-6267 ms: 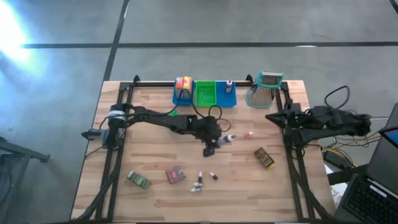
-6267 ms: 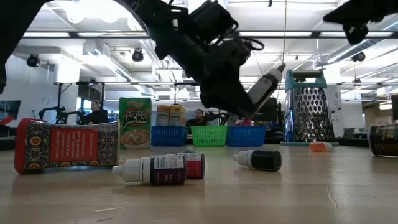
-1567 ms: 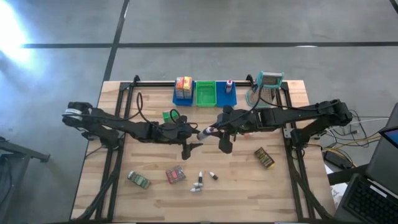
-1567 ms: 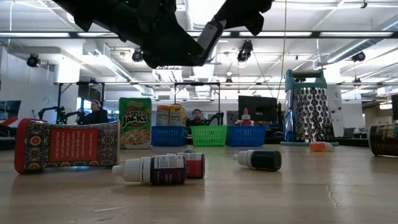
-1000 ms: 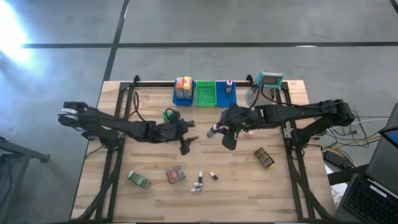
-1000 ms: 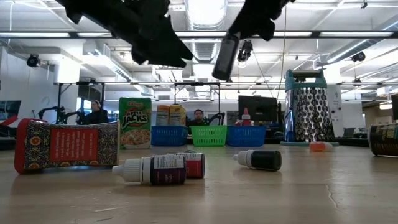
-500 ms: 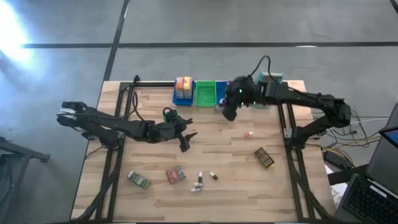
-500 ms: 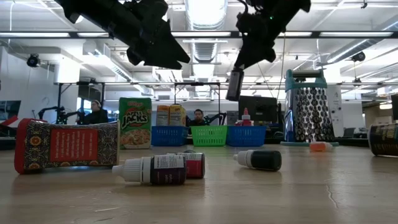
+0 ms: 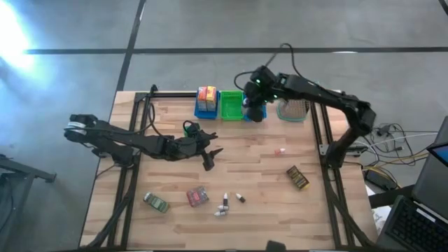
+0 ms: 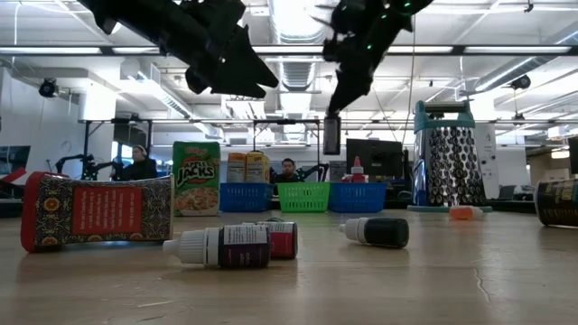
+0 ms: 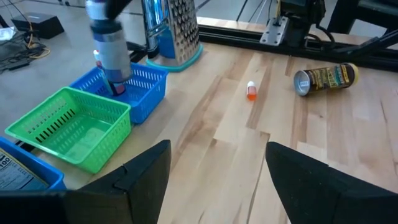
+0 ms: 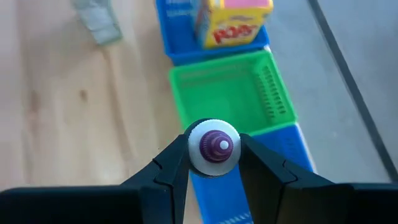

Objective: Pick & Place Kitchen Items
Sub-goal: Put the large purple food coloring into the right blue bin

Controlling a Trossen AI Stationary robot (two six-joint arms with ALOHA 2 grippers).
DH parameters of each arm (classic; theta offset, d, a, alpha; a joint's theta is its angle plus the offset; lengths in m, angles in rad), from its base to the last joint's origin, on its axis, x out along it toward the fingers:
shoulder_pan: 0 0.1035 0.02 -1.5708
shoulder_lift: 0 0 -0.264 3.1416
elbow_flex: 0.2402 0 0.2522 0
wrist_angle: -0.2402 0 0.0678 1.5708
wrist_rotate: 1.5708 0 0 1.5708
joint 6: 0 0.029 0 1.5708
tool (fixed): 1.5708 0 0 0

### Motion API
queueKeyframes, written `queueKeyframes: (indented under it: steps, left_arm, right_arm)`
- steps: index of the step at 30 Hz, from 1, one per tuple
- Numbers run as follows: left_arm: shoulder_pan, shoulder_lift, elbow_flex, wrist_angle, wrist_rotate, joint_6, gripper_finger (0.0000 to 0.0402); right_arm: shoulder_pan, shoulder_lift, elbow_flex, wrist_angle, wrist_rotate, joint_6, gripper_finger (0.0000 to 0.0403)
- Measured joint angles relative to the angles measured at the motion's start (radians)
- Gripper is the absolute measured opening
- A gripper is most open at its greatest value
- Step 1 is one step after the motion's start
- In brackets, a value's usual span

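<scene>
Right gripper (image 12: pixel 214 163) clamps a bottle (image 12: pixel 214 147) over bins on the plank table (image 9: pixel 266 175); left gripper (image 9: pixel 208 158) apparently open

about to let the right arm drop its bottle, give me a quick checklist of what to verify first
1. Right end effector grips the small bottle between both fingers: ok.
2. Bottle hangs upright above the right-hand blue bin: ok.
3. Bottle centred over that bin rather than the green bin: cannot tell; the right wrist view shows it near the border between them.
4. Room in the blue bin: cannot tell; a red-capped bottle already stands there.
5. Left end effector open, empty and well away over mid-table: ok.
</scene>
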Motion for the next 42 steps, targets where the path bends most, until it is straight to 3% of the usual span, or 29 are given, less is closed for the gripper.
queueKeyframes:
  steps: [5, 11, 26, 36, 42]
  left_arm:
    - [0.0, 0.0, -0.005, -0.003, 0.0, 0.0, 0.0268]
    - [0.0, 0.0, -0.005, -0.003, -0.001, 0.018, 0.0268]
    - [0.008, 0.0, -0.005, 0.026, -0.001, 0.053, 0.0268]
    - [0.019, 0.0, -0.005, 0.034, -0.001, 0.053, 0.0268]
    - [0.019, 0.0, -0.005, 0.034, -0.001, 0.053, 0.0268]
  right_arm:
    - [-0.05, 0.114, 0.141, -0.077, -0.009, -0.072, 0.0109]
    - [-0.104, 0.182, 0.201, -0.091, -0.04, -0.122, 0.0109]
    - [-0.216, 0.198, 0.147, -0.02, -0.142, -0.218, 0.0109]
    - [-0.237, 0.198, 0.077, 0.028, -0.152, -0.277, 0.0109]
    - [-0.254, 0.198, 0.05, 0.077, -0.218, -0.269, 0.0109]
